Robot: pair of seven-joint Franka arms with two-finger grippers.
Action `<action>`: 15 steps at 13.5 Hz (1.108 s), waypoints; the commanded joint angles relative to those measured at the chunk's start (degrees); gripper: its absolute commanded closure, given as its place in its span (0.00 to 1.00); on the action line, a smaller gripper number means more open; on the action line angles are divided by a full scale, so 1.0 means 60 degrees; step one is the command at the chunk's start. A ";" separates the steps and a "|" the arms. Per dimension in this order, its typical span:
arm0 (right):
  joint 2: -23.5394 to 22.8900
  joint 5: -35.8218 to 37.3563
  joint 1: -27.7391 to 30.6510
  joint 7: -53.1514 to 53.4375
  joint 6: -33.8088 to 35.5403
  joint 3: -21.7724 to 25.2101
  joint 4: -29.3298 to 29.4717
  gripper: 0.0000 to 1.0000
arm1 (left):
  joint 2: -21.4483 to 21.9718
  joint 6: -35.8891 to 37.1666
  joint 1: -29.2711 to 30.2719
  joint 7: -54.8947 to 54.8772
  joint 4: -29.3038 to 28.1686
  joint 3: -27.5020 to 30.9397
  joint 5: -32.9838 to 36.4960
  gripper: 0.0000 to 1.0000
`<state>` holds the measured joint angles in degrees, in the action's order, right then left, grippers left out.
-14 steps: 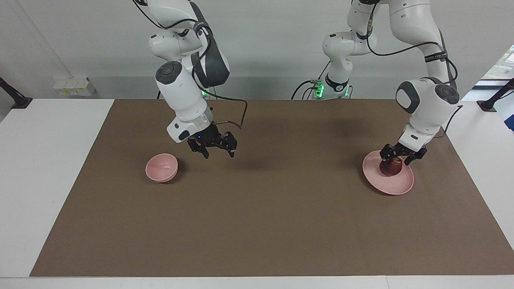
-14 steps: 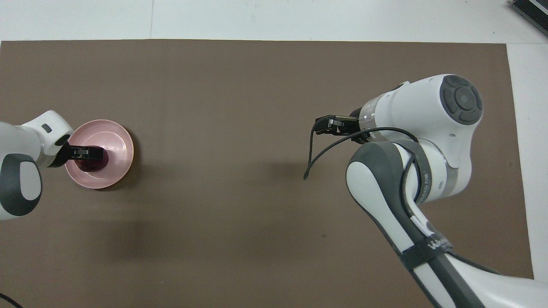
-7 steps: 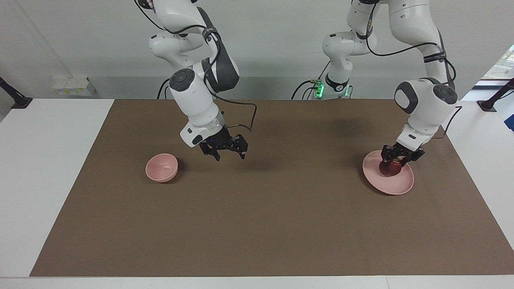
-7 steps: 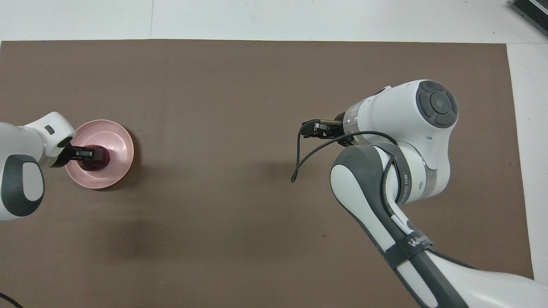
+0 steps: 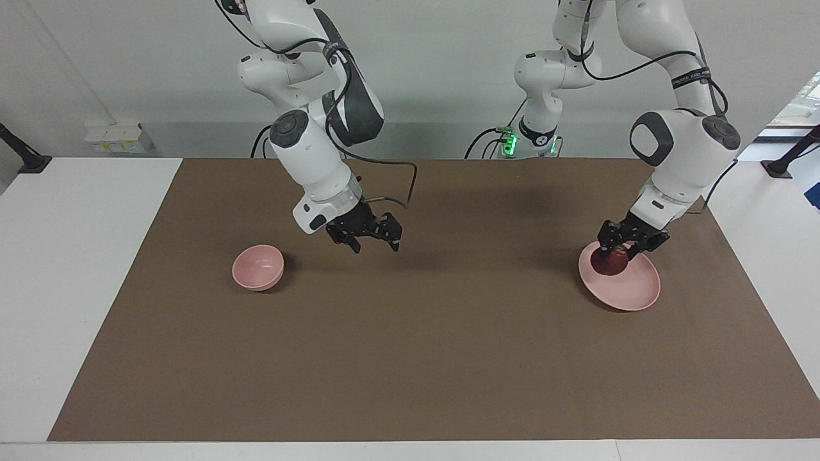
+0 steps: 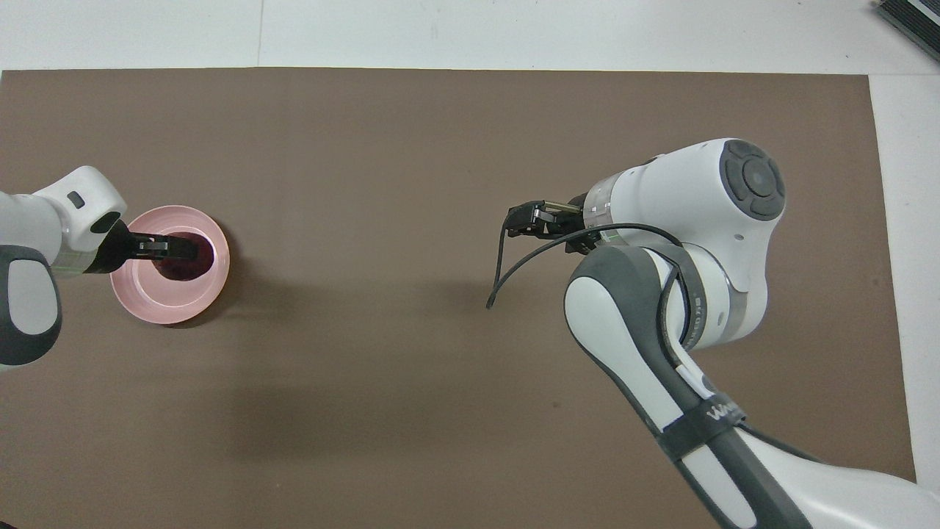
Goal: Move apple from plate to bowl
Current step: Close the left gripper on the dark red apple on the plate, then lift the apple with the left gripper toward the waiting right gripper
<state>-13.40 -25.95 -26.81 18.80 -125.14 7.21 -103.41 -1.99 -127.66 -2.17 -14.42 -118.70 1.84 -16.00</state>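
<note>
The dark red apple (image 5: 609, 262) (image 6: 188, 261) is gripped from above by my left gripper (image 5: 615, 252) (image 6: 176, 249), which is shut on it. It hangs low over the pale pink plate (image 5: 633, 292) (image 6: 157, 303), above the part of the plate toward the table's middle. The small pink bowl (image 5: 257, 267) stands on the mat toward the right arm's end; in the overhead view the right arm hides it. My right gripper (image 5: 374, 244) (image 6: 518, 223) hovers open and empty over the mat beside the bowl.
A brown mat (image 5: 448, 358) (image 6: 382, 132) covers the table between bowl and plate, with white tabletop (image 5: 70, 256) around it. A black cable (image 6: 507, 272) loops from the right wrist.
My left gripper closed on the apple and carried it a little toward the table's middle over the plate. The right gripper drifted from near the bowl toward the table's middle.
</note>
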 commanded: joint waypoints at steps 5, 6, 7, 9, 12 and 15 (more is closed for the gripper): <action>0.0065 -0.2597 -0.0249 0.1290 -0.0002 -0.0059 0.0213 0.00 | 0.0522 -0.0665 -0.1731 0.1066 -0.0212 -0.0246 -0.3073 1.00; 0.0065 -0.3024 -0.0278 0.1465 -0.0045 -0.0059 0.0229 0.00 | 0.0522 -0.0986 -0.1937 0.1186 -0.0241 -0.0422 -0.3395 1.00; 0.0080 -0.3187 -0.0279 0.1800 -0.0031 -0.0073 0.0214 0.00 | 0.0522 -0.1410 -0.2171 0.1245 -0.0270 -0.0641 -0.3616 1.00; 0.0080 -0.3552 -0.0351 0.2852 -0.0104 -0.0088 0.0214 0.00 | 0.0479 -0.2478 -0.2638 0.1742 -0.0285 -0.0876 -0.4274 1.00; -0.0037 -0.4008 -0.0396 0.4640 -0.0002 -0.0102 0.0229 0.00 | 0.0537 -0.3723 -0.3008 0.1831 -0.0446 -0.1489 -0.5401 1.00; -0.0212 -0.4975 -0.0220 0.4879 0.0042 -0.0088 0.0607 0.00 | 0.0537 -0.4796 -0.3008 0.1831 -0.0490 -0.2369 -0.6180 1.00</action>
<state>-13.62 -52.97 -29.01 46.76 -125.15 6.83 -101.91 -0.06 -153.29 -19.46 -3.97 -120.31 -10.90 -50.82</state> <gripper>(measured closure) 0.000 0.357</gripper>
